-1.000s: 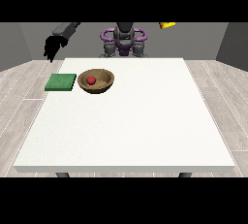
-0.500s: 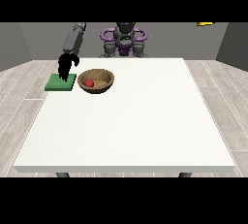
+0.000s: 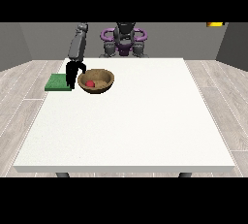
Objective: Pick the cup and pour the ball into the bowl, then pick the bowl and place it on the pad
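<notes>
A brown bowl (image 3: 97,80) stands on the white table (image 3: 131,121) at its far left, with a red ball (image 3: 90,83) inside. Just left of the bowl lies a flat green pad (image 3: 57,82). The hand at the view's left (image 3: 72,72) hangs from a grey forearm between pad and bowl. Its fingers point down at the bowl's left rim and its thumb is spread towards the bowl. It holds nothing. A small yellow object (image 3: 215,24), possibly the cup, shows at the top right, off the table. No hand shows at the view's right.
The robot's torso (image 3: 124,41) with purple rings stands behind the table's far edge. Wooden floor surrounds the table.
The hand at the view's left came down and to the right, from high above the floor to the gap between pad and bowl. The yellow object drifted further right.
</notes>
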